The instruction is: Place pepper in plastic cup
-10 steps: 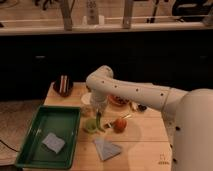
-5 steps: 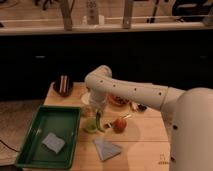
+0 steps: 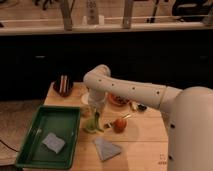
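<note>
Gripper (image 3: 96, 110) above plastic cup (image 3: 92, 125) — the green item below has shifted since earlier.

White arm (image 3: 130, 90), smooth and rounded, a thick tube with small dark dots along its side, joins a bulky white body (image 3: 192, 130). The whitish gripper (image 3: 96, 114) hangs at its end, low over the table (image 3: 145, 137)

High camera looks down arm (image 3: 135, 90), pincer (image 3: 95, 118) over table (image 3: 146, 141).
</note>
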